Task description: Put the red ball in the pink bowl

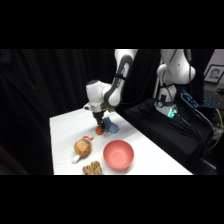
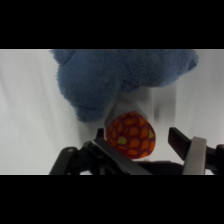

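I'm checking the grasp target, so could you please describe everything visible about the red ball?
The red ball is small and round, red-orange with yellowish patches in a net-like pattern. It sits on the white table, close against a fuzzy blue object, between the fingers of the gripper, which look open around it. It is not in the pink bowl.

White table (image 1: 145,155); pink bowl (image 1: 118,154) (toys too)

Dim backdrop, soft blurry focus
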